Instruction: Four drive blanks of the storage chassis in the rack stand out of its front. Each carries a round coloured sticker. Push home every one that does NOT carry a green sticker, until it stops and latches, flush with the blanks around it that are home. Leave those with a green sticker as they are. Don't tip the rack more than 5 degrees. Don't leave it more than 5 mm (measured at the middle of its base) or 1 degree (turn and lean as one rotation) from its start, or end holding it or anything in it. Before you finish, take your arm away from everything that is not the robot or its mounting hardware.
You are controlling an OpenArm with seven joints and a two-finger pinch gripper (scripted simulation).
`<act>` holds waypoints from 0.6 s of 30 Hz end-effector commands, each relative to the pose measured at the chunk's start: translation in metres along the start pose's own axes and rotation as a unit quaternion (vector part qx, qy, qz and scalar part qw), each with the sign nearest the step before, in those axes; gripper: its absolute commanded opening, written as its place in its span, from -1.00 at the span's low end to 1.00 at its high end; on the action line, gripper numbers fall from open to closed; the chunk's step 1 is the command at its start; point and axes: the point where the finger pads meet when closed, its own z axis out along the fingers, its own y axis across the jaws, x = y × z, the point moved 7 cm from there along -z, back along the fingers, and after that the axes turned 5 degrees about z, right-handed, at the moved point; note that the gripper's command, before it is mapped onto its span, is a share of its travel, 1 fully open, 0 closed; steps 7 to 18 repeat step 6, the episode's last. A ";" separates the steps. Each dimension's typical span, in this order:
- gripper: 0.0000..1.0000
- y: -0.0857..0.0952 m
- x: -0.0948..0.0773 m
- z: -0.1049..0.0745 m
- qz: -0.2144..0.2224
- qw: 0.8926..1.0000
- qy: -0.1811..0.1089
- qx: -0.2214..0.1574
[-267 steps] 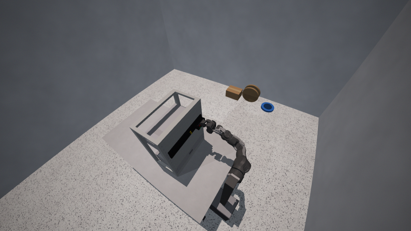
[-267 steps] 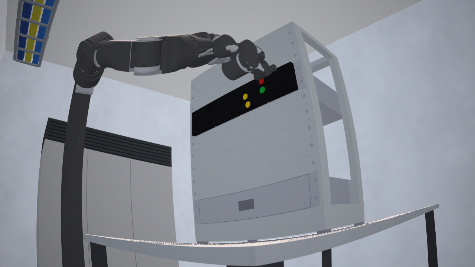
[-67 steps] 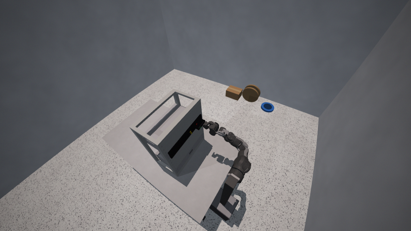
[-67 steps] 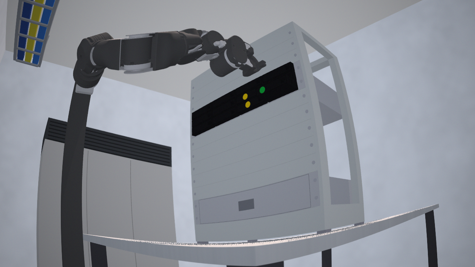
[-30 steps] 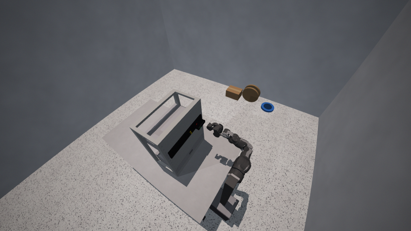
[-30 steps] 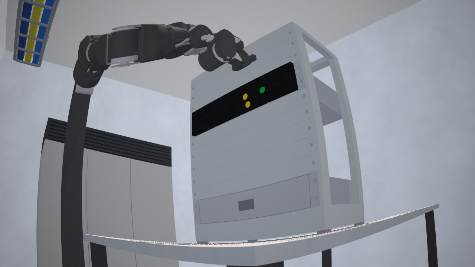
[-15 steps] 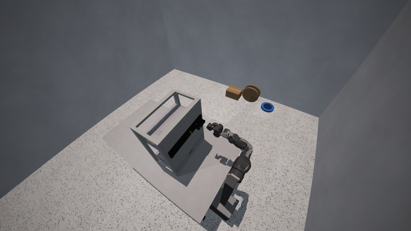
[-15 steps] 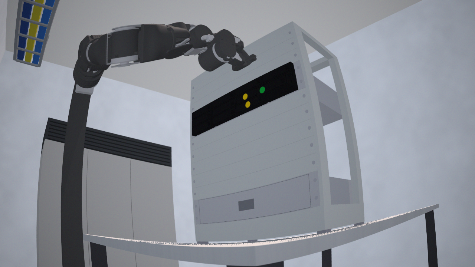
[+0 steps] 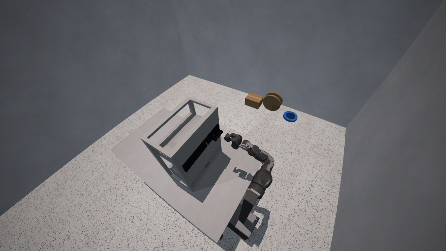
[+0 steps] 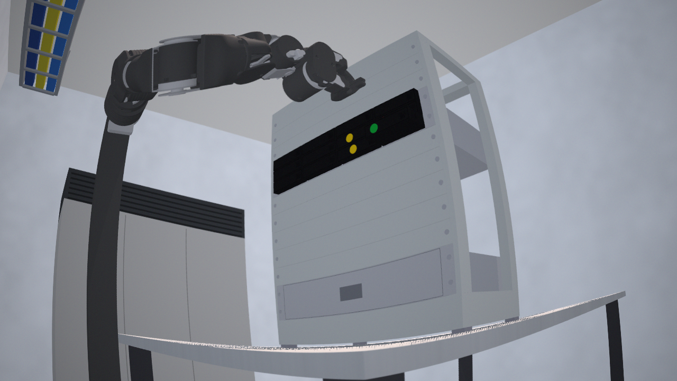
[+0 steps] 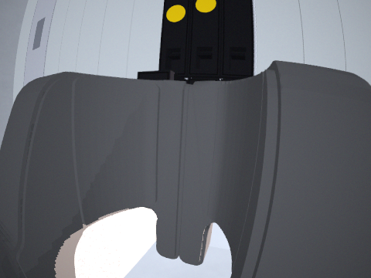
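The grey rack stands on the table, with the black storage chassis across its upper front. In the exterior view I see two yellow stickers and a green sticker. The top view shows a small red sticker near the strip's far end, where a black blank stands out of the front. My gripper is shut and empty and hangs a short way off the rack front, not touching it. It is level with the rack's top edge in the exterior view. The wrist view shows the shut fingers below both yellow stickers.
A cardboard box, a wooden spool and a blue disc lie on the floor by the far wall. A grey cabinet stands behind the arm. The arm's base stands at the table's near corner.
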 end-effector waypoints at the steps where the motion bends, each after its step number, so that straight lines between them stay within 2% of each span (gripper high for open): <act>1: -1.00 0.002 0.000 -0.001 -0.001 1.000 -0.002 -0.001; 18: -1.00 0.002 0.000 -0.001 -0.001 1.000 -0.002 -0.001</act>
